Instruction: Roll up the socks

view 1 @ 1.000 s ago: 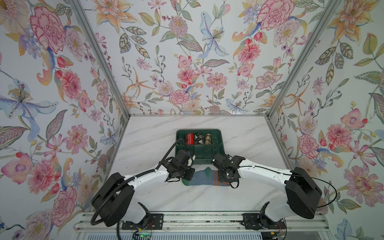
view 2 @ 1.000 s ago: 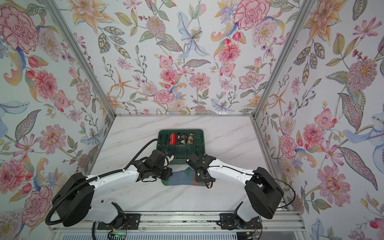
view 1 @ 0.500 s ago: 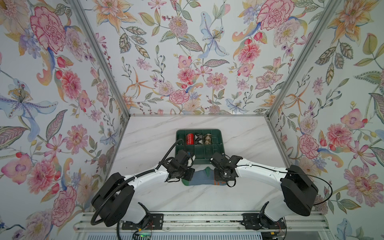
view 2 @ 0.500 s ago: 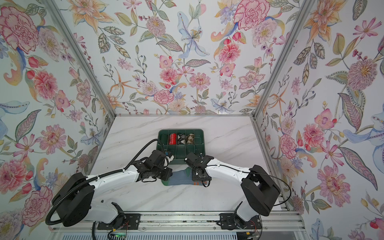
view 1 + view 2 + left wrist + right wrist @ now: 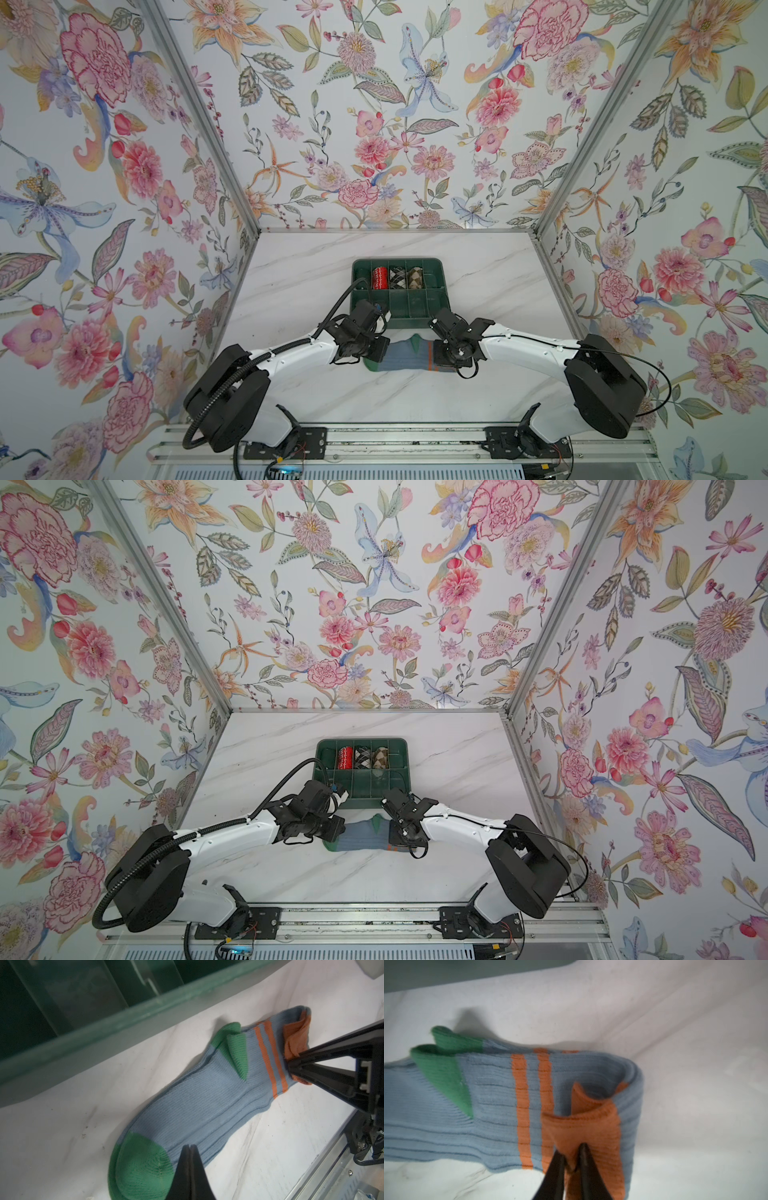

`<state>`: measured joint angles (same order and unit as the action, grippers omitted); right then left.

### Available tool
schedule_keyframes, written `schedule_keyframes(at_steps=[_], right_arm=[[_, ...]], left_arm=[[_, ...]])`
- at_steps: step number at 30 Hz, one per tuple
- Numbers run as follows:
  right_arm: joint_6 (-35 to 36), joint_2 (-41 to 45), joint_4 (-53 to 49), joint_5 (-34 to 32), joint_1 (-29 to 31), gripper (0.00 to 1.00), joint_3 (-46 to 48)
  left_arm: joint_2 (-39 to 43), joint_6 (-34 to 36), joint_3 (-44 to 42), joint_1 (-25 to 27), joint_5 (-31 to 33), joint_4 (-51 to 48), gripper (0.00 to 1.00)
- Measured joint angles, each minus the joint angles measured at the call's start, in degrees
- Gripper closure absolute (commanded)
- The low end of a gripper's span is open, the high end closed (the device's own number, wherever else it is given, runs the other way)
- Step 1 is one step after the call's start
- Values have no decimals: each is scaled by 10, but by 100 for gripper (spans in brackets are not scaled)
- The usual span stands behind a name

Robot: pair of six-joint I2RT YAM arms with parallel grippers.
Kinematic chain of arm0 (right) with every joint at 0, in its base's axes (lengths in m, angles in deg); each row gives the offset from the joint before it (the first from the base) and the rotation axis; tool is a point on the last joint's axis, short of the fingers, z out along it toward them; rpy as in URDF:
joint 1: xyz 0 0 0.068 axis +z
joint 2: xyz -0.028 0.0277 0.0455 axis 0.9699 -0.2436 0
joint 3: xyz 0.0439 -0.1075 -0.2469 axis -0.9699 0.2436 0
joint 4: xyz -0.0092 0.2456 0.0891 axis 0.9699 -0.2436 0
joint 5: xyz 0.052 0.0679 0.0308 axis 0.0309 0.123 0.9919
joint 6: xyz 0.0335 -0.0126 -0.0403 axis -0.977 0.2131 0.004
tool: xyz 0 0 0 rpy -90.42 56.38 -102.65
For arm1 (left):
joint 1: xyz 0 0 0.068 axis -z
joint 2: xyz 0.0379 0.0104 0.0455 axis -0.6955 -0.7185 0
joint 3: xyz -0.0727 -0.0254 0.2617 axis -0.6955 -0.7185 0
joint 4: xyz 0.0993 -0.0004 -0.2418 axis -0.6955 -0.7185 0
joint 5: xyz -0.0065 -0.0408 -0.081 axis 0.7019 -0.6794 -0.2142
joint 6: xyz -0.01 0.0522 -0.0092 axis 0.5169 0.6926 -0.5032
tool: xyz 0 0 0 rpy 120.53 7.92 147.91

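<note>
Starting left: left gripper [image 5: 190,1147] has its fingers pressed fully together, tips over the green toe of the socks [image 5: 207,1105]; grip on fabric unclear. Socks lie flat on the white marble tabletop [image 5: 374,399], spanning from those fingers to the right gripper [image 5: 572,1159], whose fingers stand barely apart, pinching the folded-back orange cuff. Green tray [image 5: 407,323] sits just beyond both sets of fingertips. Floral-papered walls [image 5: 374,124] enclose three sides.
</note>
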<state>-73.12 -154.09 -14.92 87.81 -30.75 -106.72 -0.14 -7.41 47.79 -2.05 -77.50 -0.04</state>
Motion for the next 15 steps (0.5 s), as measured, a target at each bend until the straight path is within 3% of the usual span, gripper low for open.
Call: schedule_keyframes(at_steps=[3, 15], right_arm=[[-1, 21, 38, 35, -18, 65, 27], [-9, 84, 149, 160, -88, 54, 109]], left_arm=[[-7, 2, 0, 0, -6, 0, 95], [-13, 5, 49, 0, -8, -5, 99]])
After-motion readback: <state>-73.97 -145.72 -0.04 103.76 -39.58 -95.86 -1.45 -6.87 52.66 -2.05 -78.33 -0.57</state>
